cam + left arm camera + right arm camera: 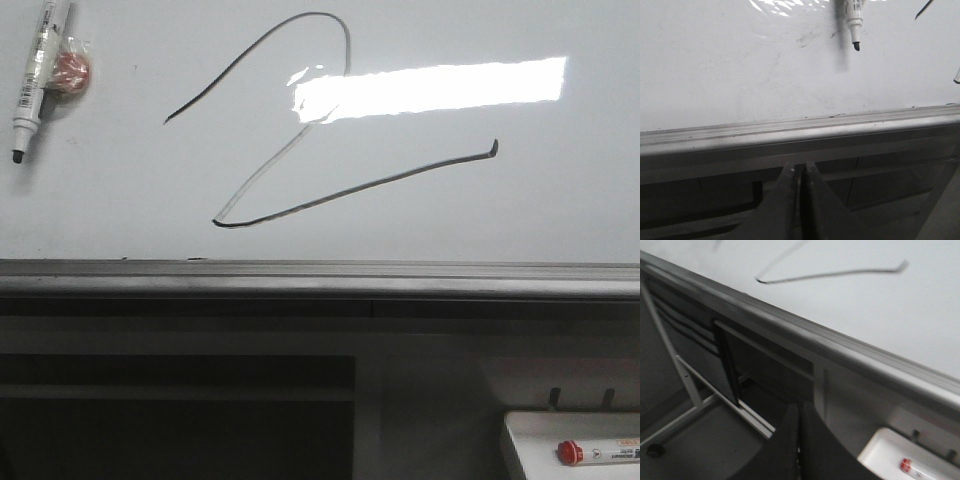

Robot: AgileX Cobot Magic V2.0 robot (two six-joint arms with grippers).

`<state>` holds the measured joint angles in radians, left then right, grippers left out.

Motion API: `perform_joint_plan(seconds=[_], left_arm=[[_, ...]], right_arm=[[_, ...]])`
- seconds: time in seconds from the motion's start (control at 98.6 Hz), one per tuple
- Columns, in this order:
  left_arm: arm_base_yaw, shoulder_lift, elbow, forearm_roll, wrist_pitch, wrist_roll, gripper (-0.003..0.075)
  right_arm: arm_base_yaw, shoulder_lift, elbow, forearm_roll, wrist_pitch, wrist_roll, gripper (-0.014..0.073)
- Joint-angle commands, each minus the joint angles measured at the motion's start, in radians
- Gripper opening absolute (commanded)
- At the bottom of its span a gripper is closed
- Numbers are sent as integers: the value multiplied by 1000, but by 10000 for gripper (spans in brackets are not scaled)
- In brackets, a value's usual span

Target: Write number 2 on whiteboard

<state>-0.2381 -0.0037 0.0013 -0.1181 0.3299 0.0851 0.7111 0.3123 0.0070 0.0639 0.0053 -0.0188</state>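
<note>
The whiteboard (pixel 120 200) fills the upper half of the front view, with a grey rail along its lower edge. On it stands the number 2 (pixel 330 195), a thin dark slanted line with a curved top, faint diagonal and long base stroke. Its base stroke also shows in the right wrist view, number 2 (pixel 840 274). My left gripper (pixel 800 167) is shut and empty, below the whiteboard (pixel 740 75) rail. My right gripper (pixel 799 407) is shut and empty too, below the whiteboard (pixel 890 315) and off to the side. Neither gripper shows in the front view.
An uncapped black marker (pixel 35 70) hangs at the board's top left beside a small reddish object (pixel 72 68); the marker (pixel 855 22) tip shows in the left wrist view. A white tray (pixel 540 440) holding a red-capped marker (pixel 595 453) sits at lower right. Dark frame lies under the rail.
</note>
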Motion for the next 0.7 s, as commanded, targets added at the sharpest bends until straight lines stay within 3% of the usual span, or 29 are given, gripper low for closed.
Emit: perform_joint_plan(seconds=[0.0, 0.081, 0.213, 0.69], left_arm=[[3, -27, 10, -4, -53, -11, -20], [3, -27, 10, -4, -53, -11, -20], [3, -27, 10, -4, -53, -11, -20], [3, -27, 10, -12, -50, -11, -20]], right_arm=[[-98, -68, 30, -74, 6, 74, -71], [-165, -175, 33, -80, 182, 74, -71], [-223, -353, 33, -80, 302, 74, -71], [-230, -343, 33, -80, 293, 74, -71]])
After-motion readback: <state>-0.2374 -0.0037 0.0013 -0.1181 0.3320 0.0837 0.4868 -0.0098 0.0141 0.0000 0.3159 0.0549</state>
